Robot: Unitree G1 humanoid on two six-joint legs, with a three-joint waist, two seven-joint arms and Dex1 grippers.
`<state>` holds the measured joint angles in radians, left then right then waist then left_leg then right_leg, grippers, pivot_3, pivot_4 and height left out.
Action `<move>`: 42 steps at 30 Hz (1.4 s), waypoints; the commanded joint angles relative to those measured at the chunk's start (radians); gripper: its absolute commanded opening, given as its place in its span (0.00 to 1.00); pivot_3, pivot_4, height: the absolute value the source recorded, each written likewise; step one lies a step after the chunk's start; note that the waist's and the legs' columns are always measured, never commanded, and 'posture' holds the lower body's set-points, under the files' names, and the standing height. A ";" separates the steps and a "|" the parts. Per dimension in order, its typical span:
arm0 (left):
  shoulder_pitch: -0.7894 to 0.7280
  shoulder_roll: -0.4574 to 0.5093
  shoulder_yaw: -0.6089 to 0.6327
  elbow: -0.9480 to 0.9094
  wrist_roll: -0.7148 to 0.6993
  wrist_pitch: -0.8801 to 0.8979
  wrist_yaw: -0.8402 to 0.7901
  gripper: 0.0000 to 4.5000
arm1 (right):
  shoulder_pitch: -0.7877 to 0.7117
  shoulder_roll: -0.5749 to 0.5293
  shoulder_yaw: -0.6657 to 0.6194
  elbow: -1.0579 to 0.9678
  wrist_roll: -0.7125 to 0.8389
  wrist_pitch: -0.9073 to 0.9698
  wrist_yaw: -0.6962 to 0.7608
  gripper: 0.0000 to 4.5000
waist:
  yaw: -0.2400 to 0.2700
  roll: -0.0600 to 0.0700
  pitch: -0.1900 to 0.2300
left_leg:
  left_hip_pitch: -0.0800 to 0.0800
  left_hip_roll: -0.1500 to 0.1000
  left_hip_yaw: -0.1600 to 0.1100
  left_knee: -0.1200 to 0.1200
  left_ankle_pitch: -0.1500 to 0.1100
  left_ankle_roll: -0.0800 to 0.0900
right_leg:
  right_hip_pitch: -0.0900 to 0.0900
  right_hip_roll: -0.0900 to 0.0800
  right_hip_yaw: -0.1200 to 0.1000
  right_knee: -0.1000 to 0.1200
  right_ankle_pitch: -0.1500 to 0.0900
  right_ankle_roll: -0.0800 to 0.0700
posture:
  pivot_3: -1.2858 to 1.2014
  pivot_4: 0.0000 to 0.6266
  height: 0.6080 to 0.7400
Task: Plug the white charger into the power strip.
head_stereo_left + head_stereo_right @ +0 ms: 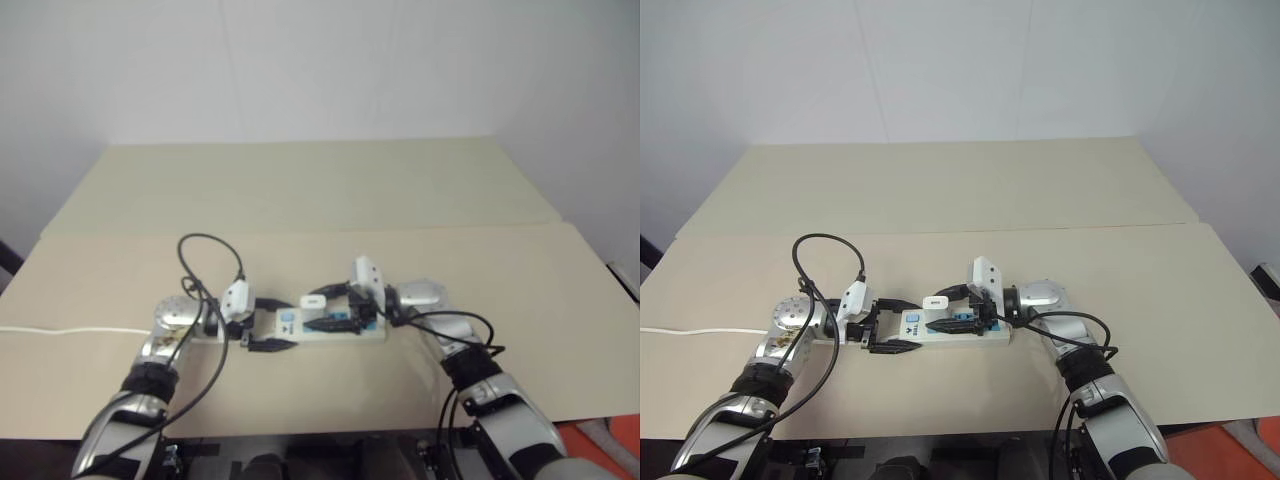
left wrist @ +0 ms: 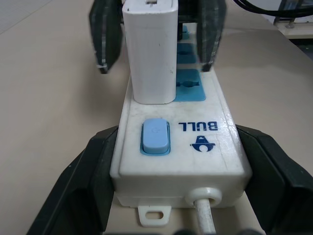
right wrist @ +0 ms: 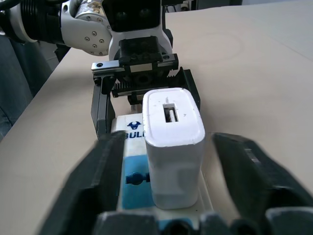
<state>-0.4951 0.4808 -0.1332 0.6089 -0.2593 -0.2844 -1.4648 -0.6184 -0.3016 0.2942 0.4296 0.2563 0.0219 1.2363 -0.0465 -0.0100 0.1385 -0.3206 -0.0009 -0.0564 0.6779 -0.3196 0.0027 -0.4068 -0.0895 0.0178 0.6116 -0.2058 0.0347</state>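
Observation:
The power strip [image 1: 292,323] lies on the beige table, its blue switch [image 2: 155,136] end toward my left arm. My left gripper [image 1: 892,325] is shut on that end, one black finger [image 2: 83,186] against each long side. The white charger [image 1: 312,300] stands upright in the socket nearest the switch, and its top face with a slot [image 3: 172,113] is in the right wrist view. My right gripper [image 1: 335,308] is open around the charger, with a gap between the charger and each of its fingers [image 3: 98,171]. The prongs are hidden.
The strip's thin white cord [image 1: 70,330] runs off to the left across the table. Black cables [image 1: 205,245] loop above both wrists. The table's front edge [image 1: 320,432] is close below the arms, and a wide bare stretch of table [image 1: 320,190] lies behind the strip.

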 commanded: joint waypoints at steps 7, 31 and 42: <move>0.007 0.012 0.004 0.013 0.024 -0.015 0.012 0.72 | -0.018 -0.026 -0.061 -0.077 0.031 0.069 0.006 0.76 | 0.001 0.000 0.000 | 0.000 0.000 0.000 0.000 0.000 0.000 | 0.000 0.000 0.000 0.000 0.000 0.000 | 0.52 0.24 1.00; -0.076 0.028 0.030 -0.028 -0.008 0.027 -0.053 0.99 | 0.092 -0.421 -0.331 -0.415 0.216 0.277 0.059 0.76 | 0.023 -0.003 0.006 | -0.002 0.000 0.000 0.000 -0.001 0.001 | 0.001 -0.001 -0.001 -0.003 -0.001 0.001 | 0.52 0.24 1.00; 0.083 0.385 0.240 -0.523 -0.283 0.427 -0.135 0.99 | 0.172 -0.552 -0.447 -0.380 0.219 0.241 0.110 0.76 | 0.029 -0.001 0.019 | -0.003 0.000 0.000 -0.002 -0.001 0.002 | -0.001 -0.001 -0.001 -0.003 -0.002 0.002 | 0.52 0.24 1.00</move>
<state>-0.4203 0.8233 0.0516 0.1422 -0.5061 0.1011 -1.5944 -0.4531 -0.8258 -0.0994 0.0553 0.4552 0.2924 1.3314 -0.0171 -0.0110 0.1570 -0.3237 -0.0009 -0.0560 0.6757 -0.3209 0.0047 -0.4080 -0.0909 0.0171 0.6083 -0.2085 0.0367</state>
